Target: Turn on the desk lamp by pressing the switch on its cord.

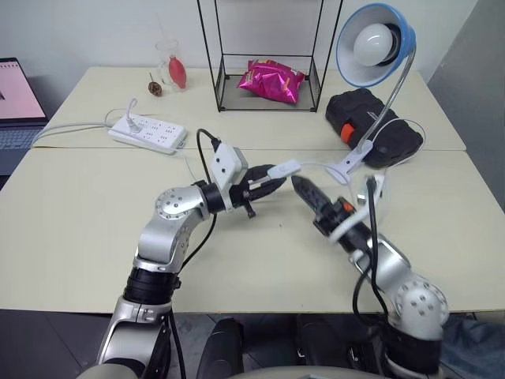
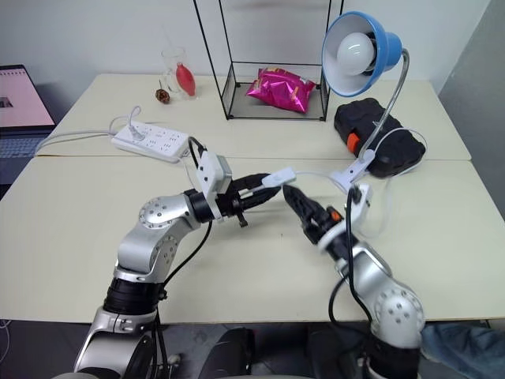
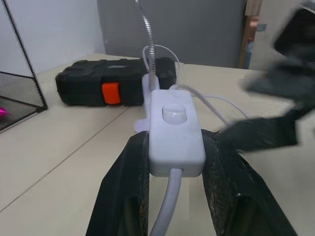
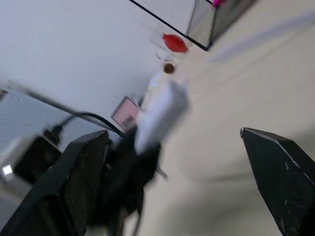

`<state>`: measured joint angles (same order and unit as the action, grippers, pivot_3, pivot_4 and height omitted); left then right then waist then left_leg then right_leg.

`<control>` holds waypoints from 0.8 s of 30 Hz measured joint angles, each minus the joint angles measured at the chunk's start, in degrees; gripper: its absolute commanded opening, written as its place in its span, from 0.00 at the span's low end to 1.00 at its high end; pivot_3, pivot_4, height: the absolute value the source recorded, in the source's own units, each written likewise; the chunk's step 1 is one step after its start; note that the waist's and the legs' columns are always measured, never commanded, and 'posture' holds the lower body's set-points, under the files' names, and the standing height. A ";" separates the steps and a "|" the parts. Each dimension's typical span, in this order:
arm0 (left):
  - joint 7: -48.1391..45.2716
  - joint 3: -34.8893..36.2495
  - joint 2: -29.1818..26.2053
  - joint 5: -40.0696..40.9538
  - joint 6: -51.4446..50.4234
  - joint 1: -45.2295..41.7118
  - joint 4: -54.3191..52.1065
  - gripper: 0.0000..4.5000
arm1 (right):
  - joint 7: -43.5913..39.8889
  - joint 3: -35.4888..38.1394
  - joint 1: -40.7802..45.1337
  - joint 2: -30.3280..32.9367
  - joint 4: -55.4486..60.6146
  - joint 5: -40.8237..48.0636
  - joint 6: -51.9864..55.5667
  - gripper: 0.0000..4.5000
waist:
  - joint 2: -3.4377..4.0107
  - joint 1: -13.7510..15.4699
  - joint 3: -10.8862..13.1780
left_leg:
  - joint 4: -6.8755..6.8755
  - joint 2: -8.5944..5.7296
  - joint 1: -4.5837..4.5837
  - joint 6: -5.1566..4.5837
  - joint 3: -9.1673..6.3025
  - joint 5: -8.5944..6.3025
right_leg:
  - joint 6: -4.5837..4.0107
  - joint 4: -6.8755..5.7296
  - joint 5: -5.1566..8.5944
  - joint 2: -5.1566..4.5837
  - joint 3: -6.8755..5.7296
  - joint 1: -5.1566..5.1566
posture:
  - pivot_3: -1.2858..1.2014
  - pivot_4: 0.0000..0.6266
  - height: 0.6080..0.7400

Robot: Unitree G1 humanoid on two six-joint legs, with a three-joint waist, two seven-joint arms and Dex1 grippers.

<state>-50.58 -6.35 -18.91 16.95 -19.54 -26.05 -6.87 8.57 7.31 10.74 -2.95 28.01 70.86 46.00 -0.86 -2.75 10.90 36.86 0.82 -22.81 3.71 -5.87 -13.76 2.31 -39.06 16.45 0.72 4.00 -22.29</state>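
The desk lamp point(image 1: 375, 43) stands at the back right, its blue shade on a chrome gooseneck above a white clip base point(image 1: 347, 167). Its thin white cord point(image 1: 317, 166) runs from the base to the switch point(image 3: 174, 132), a small white oblong with a round button facing up. My left gripper point(image 1: 272, 178) is shut on the switch's two sides and holds it above the table's middle. My right gripper point(image 1: 304, 188) points at the switch from the right, just short of it. In the right wrist view its fingers point(image 4: 275, 172) stand wide open, with the blurred switch point(image 4: 160, 115) ahead.
A white power strip point(image 1: 147, 133) lies at the back left. A black case point(image 1: 372, 118) with an orange latch sits behind the lamp base. A wire rack point(image 1: 268, 99) holding a pink snack bag, a glass point(image 1: 172, 67) and a laptop point(image 1: 16, 103) line the far side.
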 measured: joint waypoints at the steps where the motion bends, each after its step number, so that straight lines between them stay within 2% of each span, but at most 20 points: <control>1: 0.07 -0.07 -0.10 0.01 -0.08 0.13 -0.13 0.25 | 0.00 -0.17 0.21 0.06 -0.28 0.03 -0.26 1.00 | 0.00 0.12 0.00 | 0.00 -0.01 -0.03 0.00 -0.03 0.00 | -0.04 0.01 0.01 0.00 -0.04 0.00 | 0.52 0.24 1.00; 10: 1.27 -0.03 -1.14 0.31 -0.20 0.16 -0.13 0.25 | -0.76 -1.71 0.13 3.90 -1.51 0.08 -0.27 1.00 | 0.00 0.00 0.00 | -0.02 -0.02 -0.04 0.00 0.01 0.00 | -0.09 0.04 -0.01 -0.03 -0.01 -0.02 | 0.52 0.24 1.00; 24: 1.70 -0.07 -1.16 0.97 -1.50 -0.04 -1.26 0.25 | 1.41 -2.26 0.72 1.65 -4.78 2.65 -0.95 1.00 | 0.00 -0.11 0.00 | -0.02 -0.02 -0.05 0.00 0.03 0.00 | -0.03 0.05 0.02 -0.02 0.02 -0.03 | 0.52 0.24 1.00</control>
<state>-48.88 -6.43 -20.07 17.93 -21.04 -26.10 -8.13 9.97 5.06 11.46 -1.29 23.23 73.51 45.05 -0.86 -2.86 10.90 36.84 0.79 -22.86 3.71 -5.84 -13.76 2.28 -39.01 16.47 0.69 4.02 -22.32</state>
